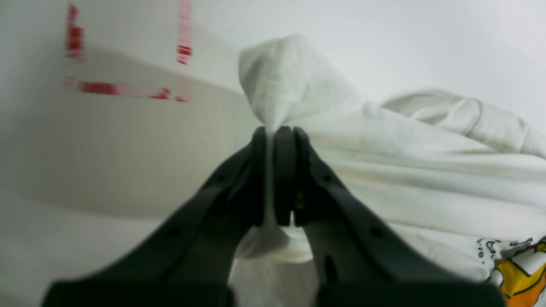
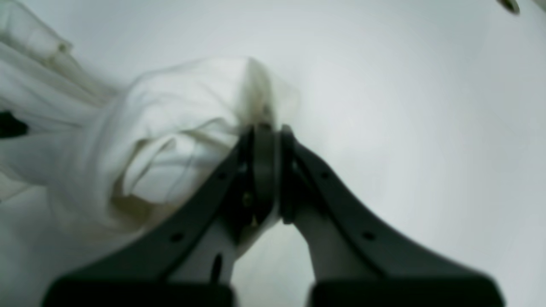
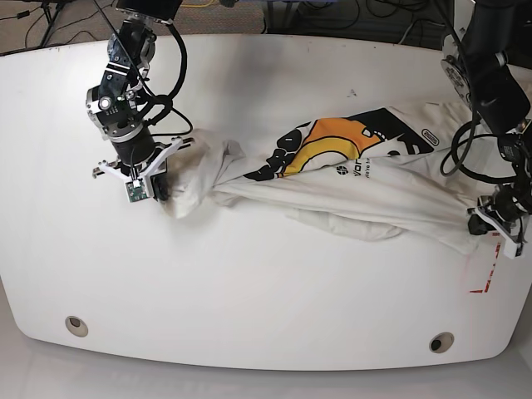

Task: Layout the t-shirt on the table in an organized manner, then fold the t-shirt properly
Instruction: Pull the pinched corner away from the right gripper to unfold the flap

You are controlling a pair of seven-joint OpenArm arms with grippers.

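The white t-shirt point(image 3: 349, 187) stretches across the table point(image 3: 249, 283) between both arms, bunched and twisted, its orange-and-yellow graphic point(image 3: 328, 141) facing up near the middle. At the base view's right, my left gripper point(image 3: 490, 223) is shut on a pinched tip of white cloth point(image 1: 277, 81), which sticks up past the fingertips of that gripper point(image 1: 276, 130). At the base view's left, my right gripper point(image 3: 154, 187) is shut on the other bunched end point(image 2: 179, 140), with cloth squeezed at its tips point(image 2: 268, 128).
Red tape marks point(image 3: 489, 278) lie on the table by the left gripper, also the tape point(image 1: 102, 87) in the left wrist view. Two round grommet holes point(image 3: 76, 325) point(image 3: 441, 342) sit near the front edge. Cables and floor lie beyond the far edge.
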